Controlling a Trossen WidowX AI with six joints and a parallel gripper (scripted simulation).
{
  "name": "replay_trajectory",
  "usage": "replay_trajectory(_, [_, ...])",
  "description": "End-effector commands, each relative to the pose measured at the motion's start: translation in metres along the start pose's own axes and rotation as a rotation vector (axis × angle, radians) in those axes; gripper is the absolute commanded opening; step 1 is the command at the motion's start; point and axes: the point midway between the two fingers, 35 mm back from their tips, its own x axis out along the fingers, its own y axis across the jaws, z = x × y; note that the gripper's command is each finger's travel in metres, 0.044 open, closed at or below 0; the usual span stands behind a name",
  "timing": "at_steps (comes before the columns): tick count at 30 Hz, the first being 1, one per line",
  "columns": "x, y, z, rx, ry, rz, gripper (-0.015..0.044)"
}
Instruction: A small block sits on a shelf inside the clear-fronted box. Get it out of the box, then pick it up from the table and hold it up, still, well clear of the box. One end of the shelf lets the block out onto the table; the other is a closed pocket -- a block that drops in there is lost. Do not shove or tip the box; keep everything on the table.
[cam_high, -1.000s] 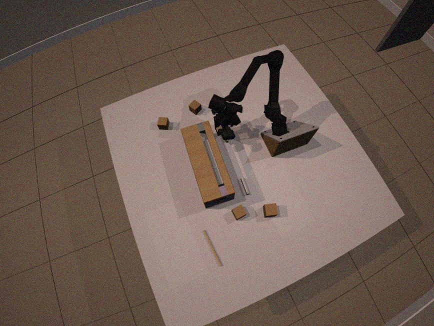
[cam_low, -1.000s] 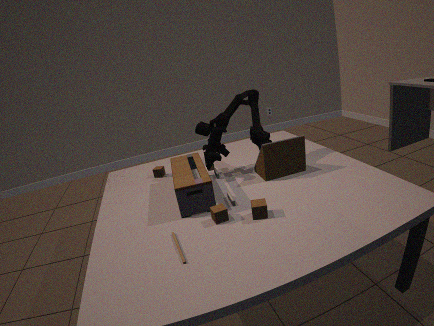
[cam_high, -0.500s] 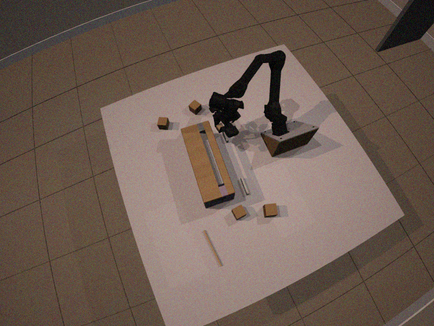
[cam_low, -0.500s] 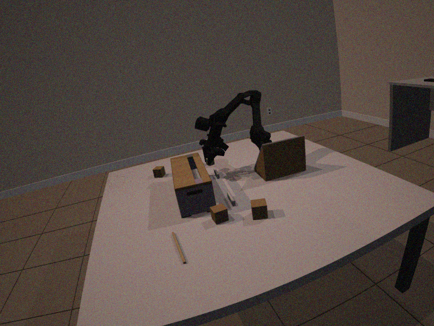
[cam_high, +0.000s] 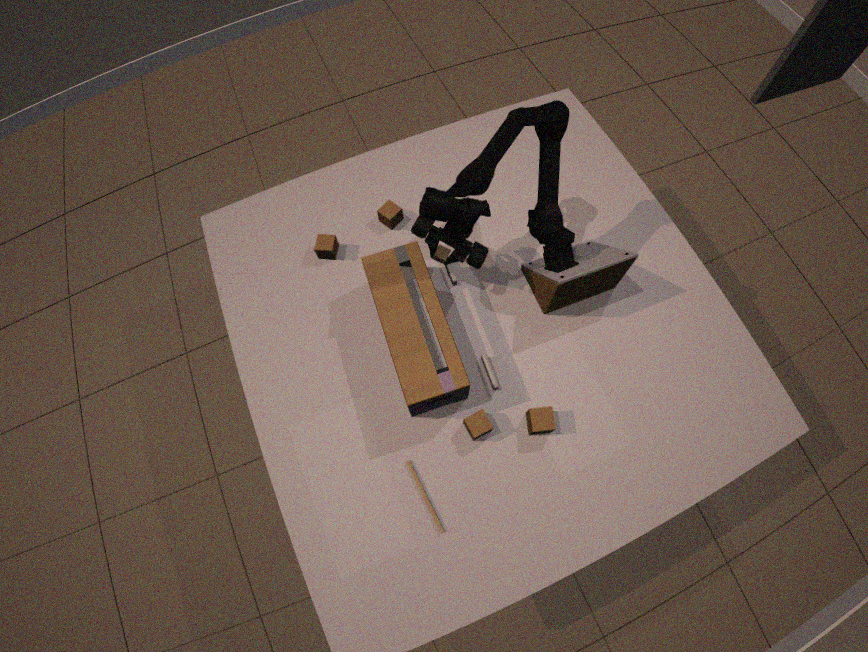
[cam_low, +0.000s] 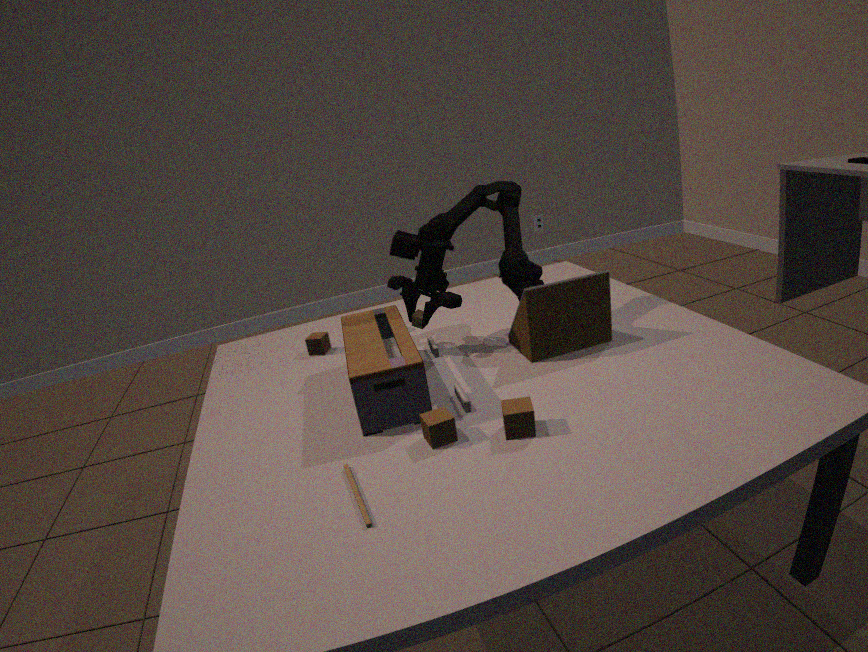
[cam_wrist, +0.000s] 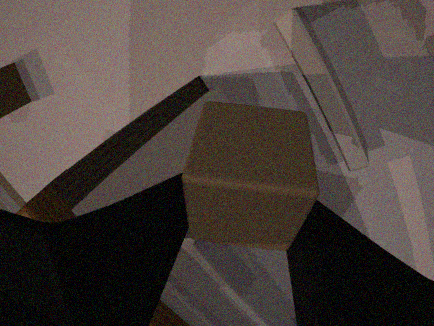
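My gripper (cam_high: 446, 254) (cam_low: 420, 317) is shut on the small tan block (cam_high: 442, 250) (cam_low: 418, 319) (cam_wrist: 249, 172). It holds the block in the air, above the table (cam_high: 631, 393) and just beside the far end of the long box (cam_high: 396, 315) (cam_low: 361, 343). The box has a tan top with a slot along it and a dark near end. In the wrist view the block fills the middle between my two dark fingers, with the table and the clear panels below it.
Several brown cubes lie around the box: two beyond its far end (cam_high: 326, 245) (cam_high: 390, 213) and two by its near end (cam_high: 477, 423) (cam_high: 541, 419). A thin wooden stick (cam_high: 425, 496) (cam_low: 357, 495) lies nearer the front. The arm's wedge base (cam_high: 578, 277) (cam_low: 561, 315) stands to the right.
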Motion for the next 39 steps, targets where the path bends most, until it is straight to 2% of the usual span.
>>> replay_trajectory(1, [-0.003,0.000,-0.002,-0.176,-0.005,0.000,0.0000])
replay_trajectory(39, [-0.031,-0.012,-0.011,-1.781,-0.042,-0.049,0.0000])
